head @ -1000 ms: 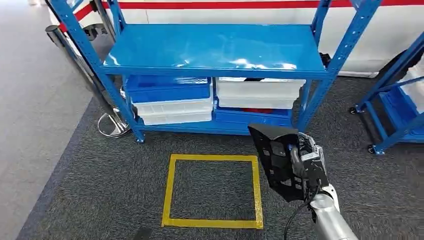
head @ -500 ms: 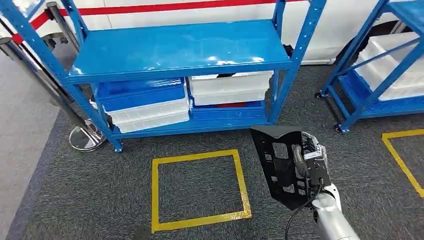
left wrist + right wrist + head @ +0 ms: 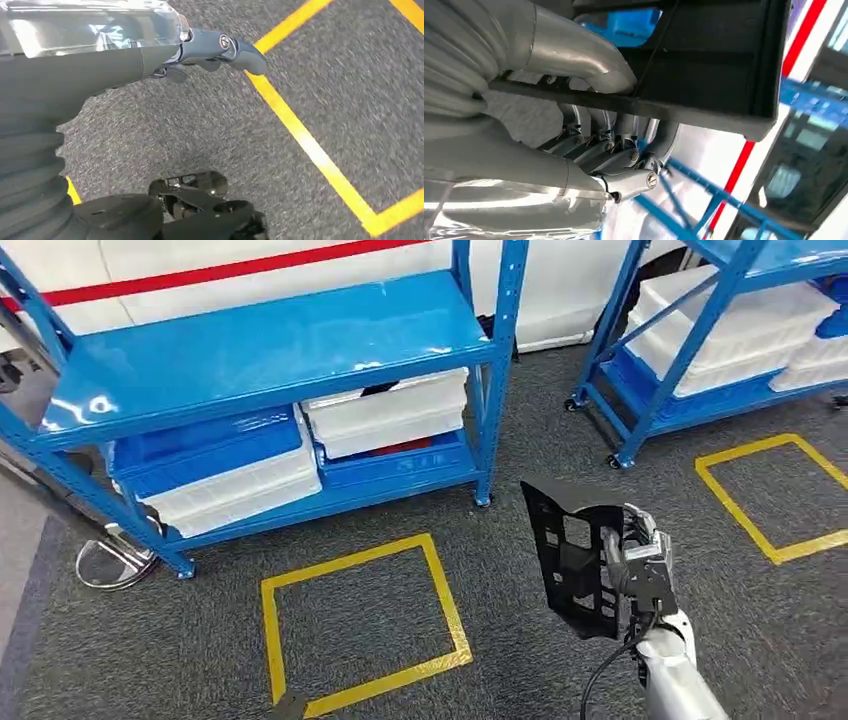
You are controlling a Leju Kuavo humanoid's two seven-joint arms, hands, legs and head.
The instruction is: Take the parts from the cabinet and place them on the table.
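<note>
Right hand: the right hand (image 3: 638, 558) grips a black perforated plastic part (image 3: 572, 558), thumb on one face and fingers (image 3: 610, 150) wrapped behind the other, as the right wrist view shows.
Part: the black part is held upright above the grey carpet (image 3: 130, 660), off the floor, its broad face turned toward the camera in the head view; it has cut-out openings and a bent lip along its upper edge.
Part's place: it hangs in front of the right front post of the near blue rack (image 3: 260, 345), between that rack and a second blue rack (image 3: 690, 330) further right.
Left hand: the left hand (image 3: 210, 50) hangs low over the carpet; its fingers are partly curled with nothing in them, though I cannot tell whether it is open or closed.
Near rack: a bare blue upper shelf; on the bottom shelf a blue bin (image 3: 205, 445) stacked on white bins (image 3: 235, 490) at the left end, and a white bin (image 3: 385, 415) stacked on a blue bin (image 3: 395, 462) at the right end.
Second rack: it stands on casters and holds white bins (image 3: 745, 330).
Floor marks: a yellow tape square (image 3: 355, 625) lies on the carpet in front of the near rack, just left of the held part; another yellow tape square (image 3: 775, 495) lies in front of the second rack.
Left edge: a chrome stand base (image 3: 110, 565) sits by the near rack's left front post.
</note>
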